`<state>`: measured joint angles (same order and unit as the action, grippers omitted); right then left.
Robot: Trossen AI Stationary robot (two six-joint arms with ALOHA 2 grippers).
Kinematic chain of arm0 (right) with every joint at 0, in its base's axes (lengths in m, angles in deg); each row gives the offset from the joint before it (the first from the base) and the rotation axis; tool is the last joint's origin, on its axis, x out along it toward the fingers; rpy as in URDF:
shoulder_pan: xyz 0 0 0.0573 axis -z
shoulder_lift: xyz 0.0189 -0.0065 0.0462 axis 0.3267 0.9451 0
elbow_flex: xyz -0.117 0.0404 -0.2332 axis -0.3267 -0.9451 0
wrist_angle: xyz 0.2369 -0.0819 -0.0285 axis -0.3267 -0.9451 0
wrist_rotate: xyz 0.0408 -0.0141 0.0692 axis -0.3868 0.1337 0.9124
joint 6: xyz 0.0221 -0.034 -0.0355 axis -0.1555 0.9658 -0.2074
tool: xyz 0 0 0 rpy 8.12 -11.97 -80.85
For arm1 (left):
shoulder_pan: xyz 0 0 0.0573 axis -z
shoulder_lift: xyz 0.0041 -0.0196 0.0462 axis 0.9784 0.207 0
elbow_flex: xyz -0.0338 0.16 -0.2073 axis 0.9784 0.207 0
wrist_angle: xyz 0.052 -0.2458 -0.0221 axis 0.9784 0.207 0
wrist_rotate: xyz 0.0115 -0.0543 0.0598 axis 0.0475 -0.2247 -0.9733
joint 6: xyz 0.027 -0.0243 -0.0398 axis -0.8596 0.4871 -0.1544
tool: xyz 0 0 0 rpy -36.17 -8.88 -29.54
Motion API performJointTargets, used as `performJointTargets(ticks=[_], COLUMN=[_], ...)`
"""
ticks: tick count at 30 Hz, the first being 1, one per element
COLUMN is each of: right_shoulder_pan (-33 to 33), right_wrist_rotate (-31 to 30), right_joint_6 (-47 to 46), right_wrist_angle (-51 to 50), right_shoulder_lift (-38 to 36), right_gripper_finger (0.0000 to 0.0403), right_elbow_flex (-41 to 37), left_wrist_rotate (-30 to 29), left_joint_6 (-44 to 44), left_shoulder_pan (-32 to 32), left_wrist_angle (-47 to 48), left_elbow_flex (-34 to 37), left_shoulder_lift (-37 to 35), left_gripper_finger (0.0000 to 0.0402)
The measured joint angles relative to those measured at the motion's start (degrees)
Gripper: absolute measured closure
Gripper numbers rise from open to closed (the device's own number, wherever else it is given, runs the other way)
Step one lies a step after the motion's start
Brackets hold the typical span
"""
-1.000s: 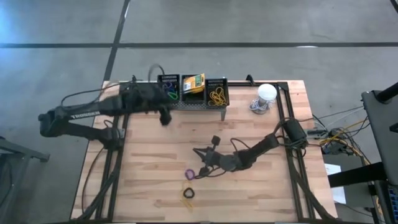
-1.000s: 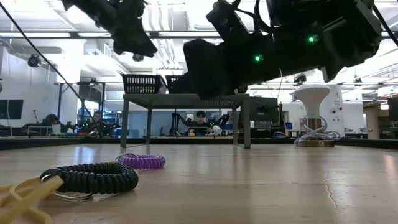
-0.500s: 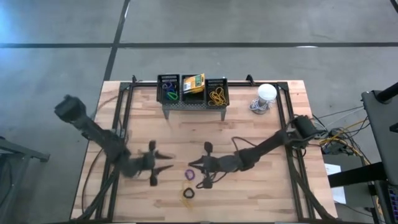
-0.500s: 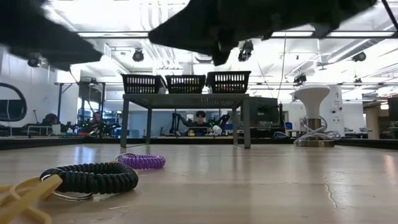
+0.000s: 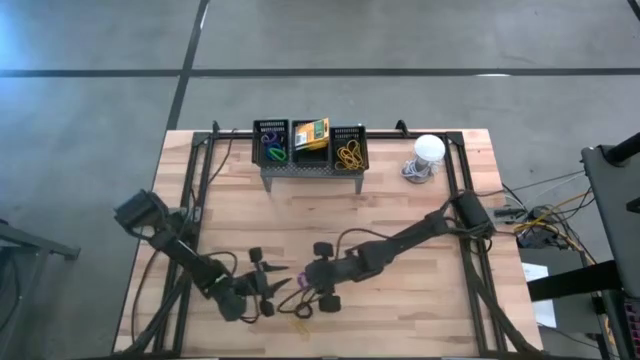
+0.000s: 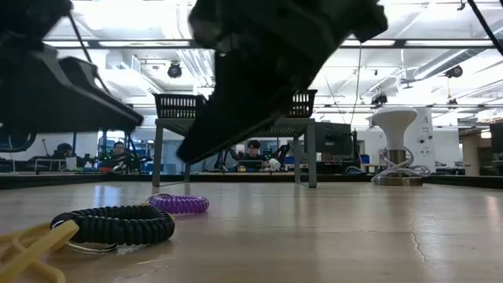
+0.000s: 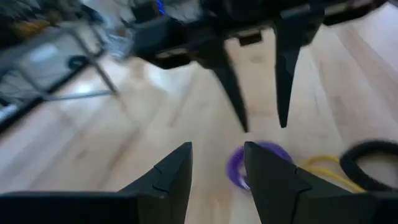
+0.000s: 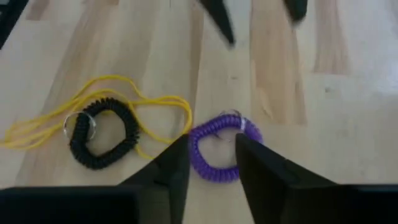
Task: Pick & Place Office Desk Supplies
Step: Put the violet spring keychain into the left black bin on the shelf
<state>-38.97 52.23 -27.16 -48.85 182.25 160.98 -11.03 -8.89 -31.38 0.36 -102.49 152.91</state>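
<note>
Both my grippers have closed in on the purple loop (image 8: 219, 148).
Left gripper (image 5: 282, 290) and right gripper (image 5: 302, 285) flank it, parted, empty.

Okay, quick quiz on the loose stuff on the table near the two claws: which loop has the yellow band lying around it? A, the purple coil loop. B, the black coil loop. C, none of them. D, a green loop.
B: in the right wrist view the yellow band curves around the black coil loop, while the purple coil loop lies beside it, outside the band.
</note>
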Motion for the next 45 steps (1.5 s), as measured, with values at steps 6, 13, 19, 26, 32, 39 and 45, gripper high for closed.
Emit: performJointTargets(ticks=[6, 13, 19, 26, 32, 39, 45], right_shoulder_pan=[-0.10, -0.04, 0.27, 0.67, 0.91, -0.09, -1.74], right_wrist_rotate=[0.09, 0.13, 2.00, -2.39, 1.32, 8.06, 7.74], right_joint_6=[2.71, 10.02, 16.48, 16.25, 14.21, 14.89, 18.59], right_wrist_angle=[0.15, 0.93, 1.65, 45.92, 68.41, 68.42, 68.26], right_shoulder_lift=[3.43, 5.06, 5.80, 6.50, -0.77, -13.05, -18.50], right_gripper_finger=[0.0235, 0.0267, 0.0367, 0.0378, 0.0379, 0.0379, 0.0380], right_elbow_flex=[0.82, -0.02, -0.62, -16.08, -26.43, -32.46, -34.79], left_wrist_rotate=[7.59, 7.84, 6.85, 4.86, 10.52, 26.60, 27.85], left_joint_6=[0.98, 1.06, 0.27, -8.23, -25.58, -55.07, -63.90], left_shoulder_pan=[-2.00, -2.04, -2.04, -2.04, -2.10, -2.28, -6.31], left_wrist_angle=[1.75, 1.72, 1.51, 0.67, -0.69, 0.02, 1.92], left_elbow_flex=[-0.64, -0.65, -0.74, -1.15, -5.48, -10.27, -12.67], left_shoulder_lift=[0.25, 0.23, 0.23, -3.60, -10.33, -18.09, -20.05], left_gripper_finger=[0.0252, 0.0252, 0.0252, 0.0252, 0.0252, 0.0252, 0.0229])
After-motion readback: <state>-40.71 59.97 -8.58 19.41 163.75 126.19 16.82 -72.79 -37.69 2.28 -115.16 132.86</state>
